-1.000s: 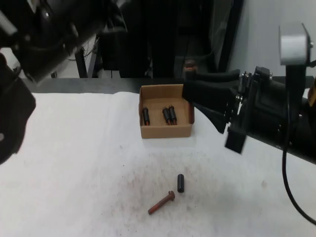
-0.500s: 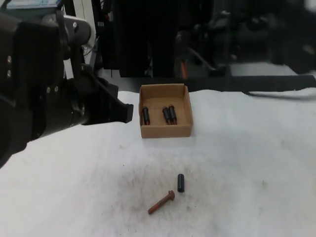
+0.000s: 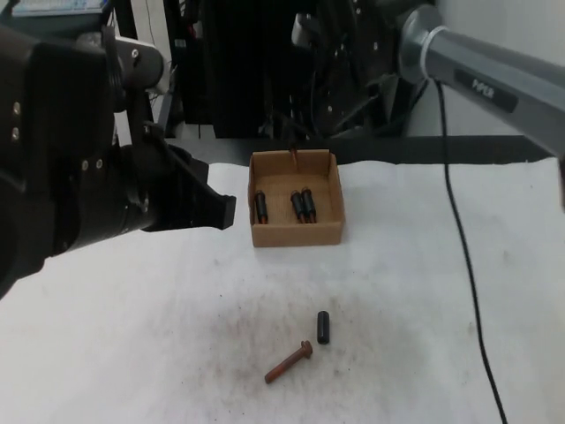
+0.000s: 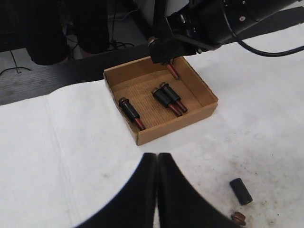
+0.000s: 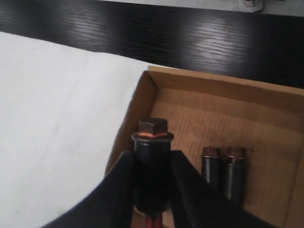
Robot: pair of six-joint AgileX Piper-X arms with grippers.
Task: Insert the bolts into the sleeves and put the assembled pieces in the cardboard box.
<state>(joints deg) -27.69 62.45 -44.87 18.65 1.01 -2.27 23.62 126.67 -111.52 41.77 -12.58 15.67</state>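
1. The cardboard box is a shallow, open-topped tray of brown corrugated board with straight low walls. It sits on the white cloth near the far edge, just short of the black bench top.
2. Three assembled pieces lie flat on the box floor, each a copper-coloured bolt in a matt black cylindrical sleeve. One lies alone by one side wall. The other two lie side by side and touching, nearer the opposite wall.
3. The right gripper hangs over the far wall of the box. Its smooth black fingers pinch a fourth assembled piece by the sleeve. The hexagonal flanged head sticks out past the fingers, and the left wrist view shows the threaded end pointing down into the box.
4. The left gripper is held above the cloth on the near side of the box, clear of it. Its tapered black fingers are pressed together with nothing between them.
5. A loose sleeve and a loose bolt lie close together but apart on the near part of the cloth, well away from the box. The cloth around them is smudged with dark specks.
6. Open cloth surrounds the loose parts on all sides. A thin black cable trails across the cloth to the right.
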